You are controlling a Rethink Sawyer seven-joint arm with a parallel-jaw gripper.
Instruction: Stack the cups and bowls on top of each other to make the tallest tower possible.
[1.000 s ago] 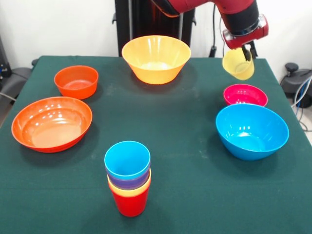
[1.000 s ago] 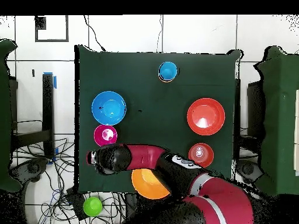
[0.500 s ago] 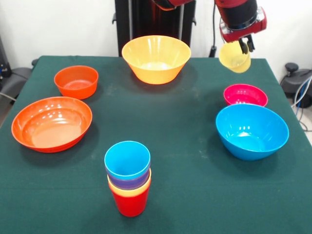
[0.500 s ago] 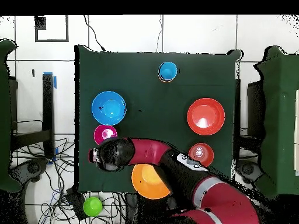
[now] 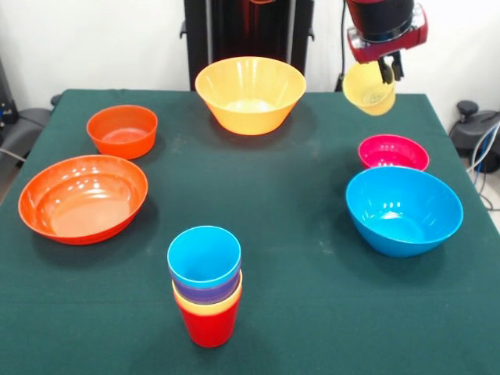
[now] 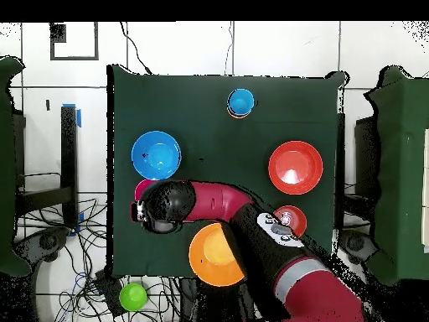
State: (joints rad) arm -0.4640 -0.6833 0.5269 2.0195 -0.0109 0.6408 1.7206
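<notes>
My gripper (image 5: 384,72) hangs high over the table's far right corner, shut on the rim of a pale yellow cup (image 5: 369,89) that dangles tilted in the air. Near the front edge stands the tower (image 5: 205,286): a red cup at the base, then yellow-orange and purple, with a blue cup (image 5: 204,257) on top. The bowls sit apart on the cloth: large yellow-orange (image 5: 250,94), small orange (image 5: 122,130), wide shallow orange (image 5: 83,198), magenta-pink (image 5: 393,151) and large blue (image 5: 404,209). In the overhead view the arm's wrist (image 6: 165,204) covers most of the magenta-pink bowl.
The green tablecloth (image 5: 312,297) ends close in front of the tower. From above, the tower (image 6: 240,102) stands alone near one table edge, and a green round object (image 6: 132,296) lies off the table beside cables.
The gripper has risen with the pale yellow cup and shifted slightly left in the front view. From above, the wrist has moved over the magenta-pink bowl.
</notes>
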